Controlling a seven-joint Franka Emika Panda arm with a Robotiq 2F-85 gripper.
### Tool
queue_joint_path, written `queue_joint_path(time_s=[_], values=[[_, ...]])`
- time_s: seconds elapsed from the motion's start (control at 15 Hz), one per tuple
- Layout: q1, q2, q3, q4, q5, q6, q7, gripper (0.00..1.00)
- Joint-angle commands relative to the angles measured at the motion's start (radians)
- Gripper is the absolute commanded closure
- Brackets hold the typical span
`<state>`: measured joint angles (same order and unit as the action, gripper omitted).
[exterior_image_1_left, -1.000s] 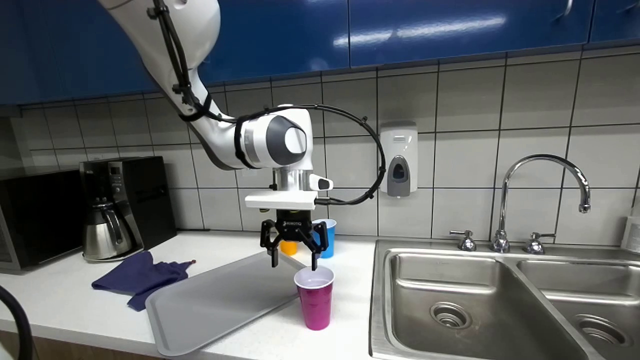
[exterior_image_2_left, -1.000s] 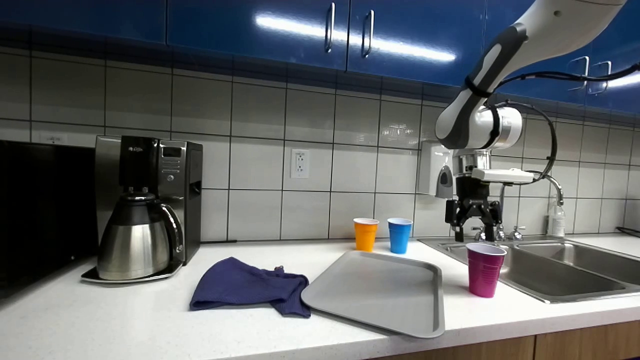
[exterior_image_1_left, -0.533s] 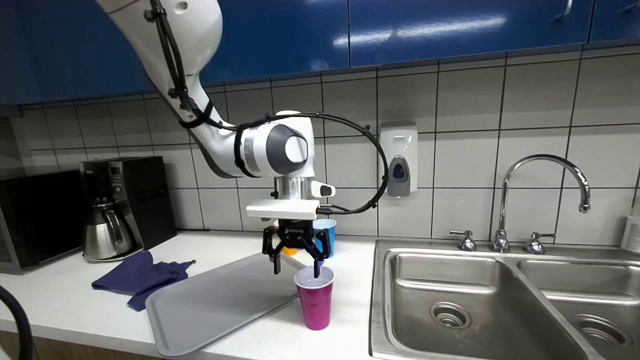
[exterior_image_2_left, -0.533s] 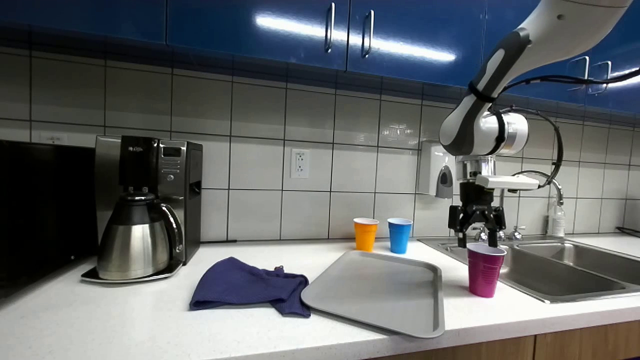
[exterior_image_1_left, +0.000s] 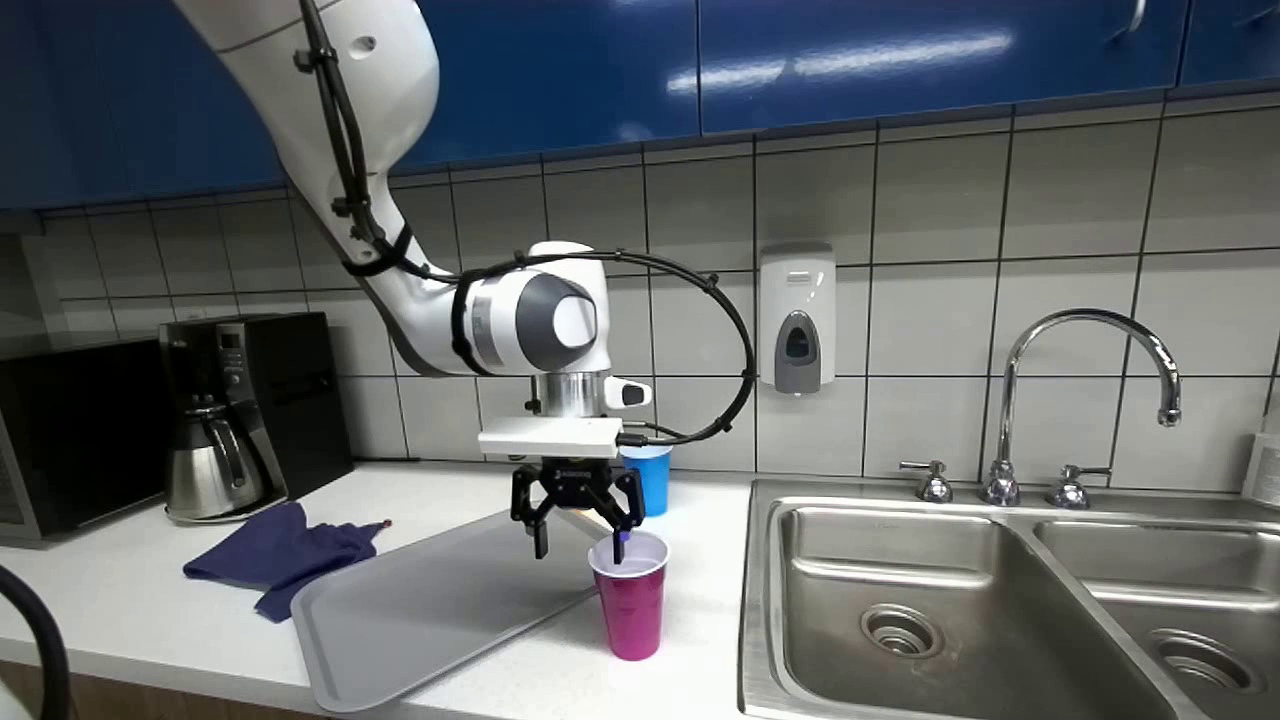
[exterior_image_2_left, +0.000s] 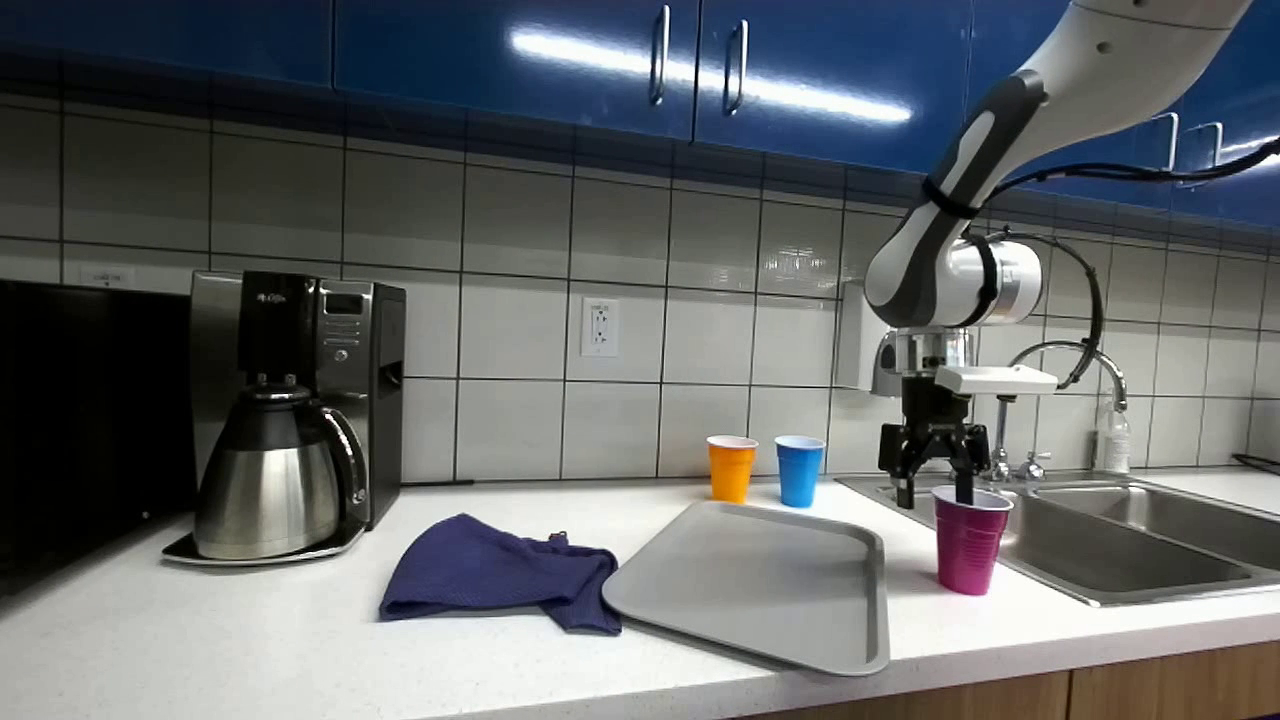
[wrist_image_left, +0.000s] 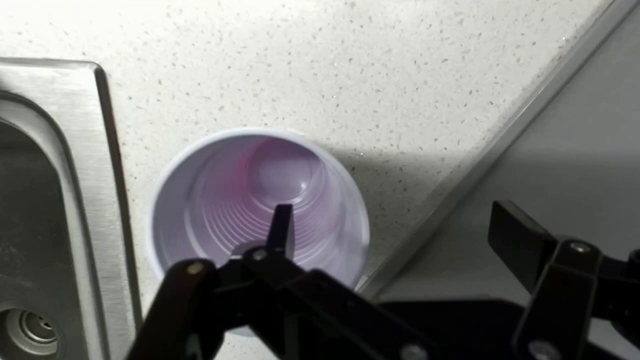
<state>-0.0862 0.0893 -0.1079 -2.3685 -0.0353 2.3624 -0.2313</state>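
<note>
My gripper (exterior_image_1_left: 579, 553) (exterior_image_2_left: 935, 499) is open and empty, pointing down at a magenta cup (exterior_image_1_left: 632, 615) (exterior_image_2_left: 968, 550) with a white inside. The cup stands upright on the counter between a grey tray and the sink. In the wrist view, one fingertip of the gripper (wrist_image_left: 395, 215) is over the cup's mouth (wrist_image_left: 225, 215), at or just inside the rim. The other fingertip is outside the cup, above the grey tray (wrist_image_left: 575, 125). I cannot tell whether the finger touches the cup's wall. The cup's near rim is partly hidden by the finger linkage in the wrist view.
The tray (exterior_image_2_left: 760, 590) lies beside the cup. An orange cup (exterior_image_2_left: 732, 470) and a blue cup (exterior_image_2_left: 799, 470) stand behind it. A purple cloth (exterior_image_2_left: 500, 575) and a coffee maker (exterior_image_2_left: 280, 470) are farther off. The metal sink (exterior_image_1_left: 765, 600) and faucet (exterior_image_1_left: 1010, 400) are on the cup's other side.
My gripper has come down toward the cup's mouth, then shifted slightly toward the tray side. It has stayed open. The cup, tray and other things have not moved.
</note>
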Motion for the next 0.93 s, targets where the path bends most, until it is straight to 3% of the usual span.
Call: queue_joint_path(time_s=[0.0,0.6,0.67,0.73,0.87], values=[[-0.003,0.013,0.014,-0.015,-0.004,0.047,-0.002,0.00],[-0.006,0.046,0.014,-0.016,-0.015,0.085,0.000,0.00],[-0.007,0.046,0.014,-0.017,-0.014,0.085,-0.002,0.25],[-0.008,0.045,0.013,-0.018,-0.014,0.085,-0.003,0.28],[-0.010,0.042,0.011,-0.018,-0.015,0.084,-0.002,0.44]])
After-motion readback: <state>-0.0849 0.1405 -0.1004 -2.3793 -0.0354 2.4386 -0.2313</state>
